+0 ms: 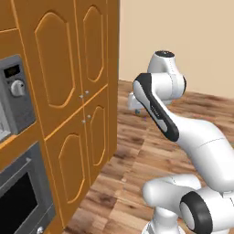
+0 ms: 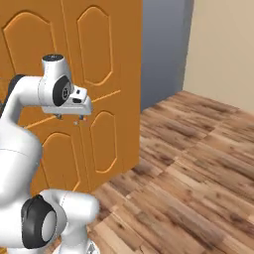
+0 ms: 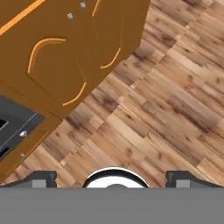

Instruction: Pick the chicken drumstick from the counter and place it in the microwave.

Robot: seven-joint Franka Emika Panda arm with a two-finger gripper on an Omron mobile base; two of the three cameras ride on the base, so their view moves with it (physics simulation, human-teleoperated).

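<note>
Your pincer (image 3: 112,178) is spread wide with nothing between its tips, which sit far apart at the bottom of the hand view, pointing down at the wooden floor (image 3: 175,87). In the left base view you see the white arm (image 1: 192,132) rise from the lower right and bend toward the centre, the hand hanging above the floor planks just right of the tall orange cabinet (image 1: 68,91). In the right base view the hand (image 2: 69,101) sits at centre left, in front of the cabinet's panelled doors (image 2: 104,59). At the left edge of the left base view you can make out a grey control panel with a round knob (image 1: 17,87), which looks like part of the microwave, and below it a dark-windowed oven (image 1: 23,201) in the lower left corner. The oven's edge also shows at the left of the hand view. You cannot place the drumstick from these frames. A beige wall (image 2: 223,49) fills the upper right of the right base view.
</note>
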